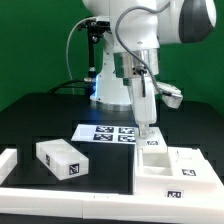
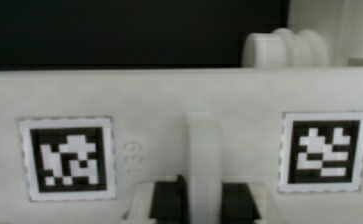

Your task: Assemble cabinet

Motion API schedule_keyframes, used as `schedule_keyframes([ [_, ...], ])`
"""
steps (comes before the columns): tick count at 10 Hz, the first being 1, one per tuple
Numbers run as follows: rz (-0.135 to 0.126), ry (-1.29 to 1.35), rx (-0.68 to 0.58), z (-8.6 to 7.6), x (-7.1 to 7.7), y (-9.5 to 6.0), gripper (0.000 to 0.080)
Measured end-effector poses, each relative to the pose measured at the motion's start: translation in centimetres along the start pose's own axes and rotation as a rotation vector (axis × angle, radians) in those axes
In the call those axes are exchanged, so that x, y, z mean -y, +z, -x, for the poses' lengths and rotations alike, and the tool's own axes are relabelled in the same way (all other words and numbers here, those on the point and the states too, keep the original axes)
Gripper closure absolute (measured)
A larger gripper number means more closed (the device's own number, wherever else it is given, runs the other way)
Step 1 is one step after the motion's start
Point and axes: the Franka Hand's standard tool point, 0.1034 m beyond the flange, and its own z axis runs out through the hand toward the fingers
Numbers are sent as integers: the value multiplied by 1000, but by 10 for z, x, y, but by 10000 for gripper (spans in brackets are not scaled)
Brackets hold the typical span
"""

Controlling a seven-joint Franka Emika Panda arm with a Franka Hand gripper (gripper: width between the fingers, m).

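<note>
The cabinet (image 1: 176, 166) is a large white box with open compartments and a marker tag on its front, standing at the exterior view's right front. My gripper (image 1: 149, 128) holds a separate white part at its far edge. In the wrist view the held white part with two tags fills most of the frame. A narrow upright rib (image 2: 199, 150) runs down between the tags. My gripper (image 2: 199, 205) has its two dark fingers (image 2: 165, 204) pressed against either side of that rib. A loose white drawer block (image 1: 60, 158) with a tag lies at the exterior view's left.
The marker board (image 1: 108, 133) lies flat behind the cabinet, near the robot's base. Long white border rails (image 1: 60, 200) run along the front and left of the black table. A white ribbed rounded part (image 2: 288, 48) shows beyond the held white part in the wrist view.
</note>
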Motion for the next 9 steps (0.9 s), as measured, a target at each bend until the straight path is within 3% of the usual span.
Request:
schedule_keyframes([
  [5, 1, 1, 2, 0, 3, 1, 735],
  [9, -44, 15, 9, -7, 58, 3, 735],
])
